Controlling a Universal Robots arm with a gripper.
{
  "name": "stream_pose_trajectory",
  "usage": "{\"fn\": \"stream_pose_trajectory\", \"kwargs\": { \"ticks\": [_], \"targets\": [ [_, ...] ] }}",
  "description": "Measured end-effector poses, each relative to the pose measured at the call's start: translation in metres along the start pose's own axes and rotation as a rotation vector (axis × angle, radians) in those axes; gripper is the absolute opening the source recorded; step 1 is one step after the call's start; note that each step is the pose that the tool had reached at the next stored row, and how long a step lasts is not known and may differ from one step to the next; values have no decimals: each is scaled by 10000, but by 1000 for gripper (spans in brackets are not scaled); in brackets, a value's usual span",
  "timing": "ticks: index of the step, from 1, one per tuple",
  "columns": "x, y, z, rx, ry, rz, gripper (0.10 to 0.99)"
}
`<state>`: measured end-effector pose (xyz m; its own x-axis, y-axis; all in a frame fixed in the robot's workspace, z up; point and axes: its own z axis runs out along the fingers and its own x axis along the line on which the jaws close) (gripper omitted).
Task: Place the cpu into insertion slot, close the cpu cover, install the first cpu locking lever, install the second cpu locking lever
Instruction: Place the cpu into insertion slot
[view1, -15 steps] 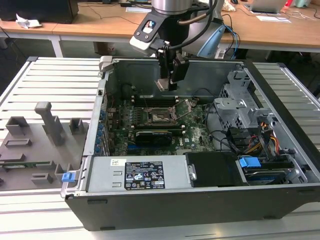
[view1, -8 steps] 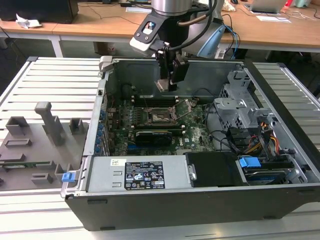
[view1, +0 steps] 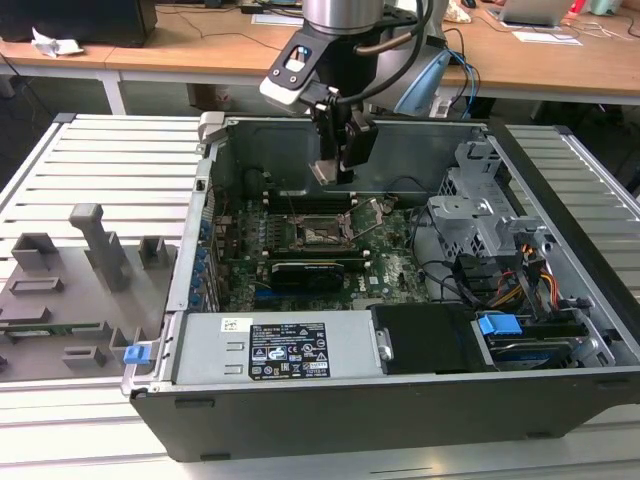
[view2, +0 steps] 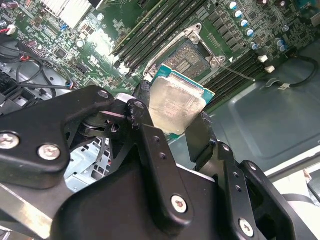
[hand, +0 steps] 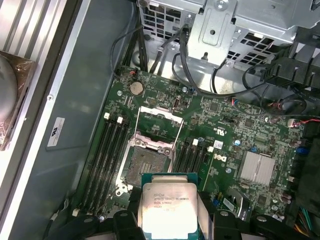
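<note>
Wooden desks (view1: 200, 55) stood behind a slatted metal table (view1: 110, 160), and on this table an open computer case (view1: 300, 420) lay on its side. Inside the case the cpu (view2: 177, 107) (hand: 167, 207) was in the air above the green motherboard (view1: 390, 265) (hand: 225, 115), with its silvery top facing both wrist cameras. The gripper (view1: 335, 172) (view2: 172, 117) (hand: 170, 220) held it. In the second wrist view the two black fingers (view2: 200, 132) pressed on opposite edges of the chip, and the green border of the chip showed between them. The chip was not yet seated. The insertion slot (view1: 322, 235) (view2: 187, 57) (hand: 145, 167) was bare, with its field of contacts in view, and the chip hung above the board near it without touching it. The cpu cover (hand: 161, 112) was swung open and stood away from the slot on its right side in the exterior view. Long black memory slots (hand: 107, 150) ran on both sides of the socket. A silver heat sink (hand: 256, 167) sat further along the board. In the exterior view the arm came down from above into the case. A grey power supply (view1: 280, 350) lay along the near wall, and a grey fixture tray (view1: 60, 290) rested on the table at the exterior view's left.
</note>
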<state>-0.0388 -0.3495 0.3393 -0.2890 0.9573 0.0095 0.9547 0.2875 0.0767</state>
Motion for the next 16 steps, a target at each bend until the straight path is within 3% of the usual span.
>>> {"fn": "stream_pose_trajectory", "kwargs": {
  "ticks": [16],
  "targets": [
    [1,-3,48,17,5,2,529]
  ]
}}
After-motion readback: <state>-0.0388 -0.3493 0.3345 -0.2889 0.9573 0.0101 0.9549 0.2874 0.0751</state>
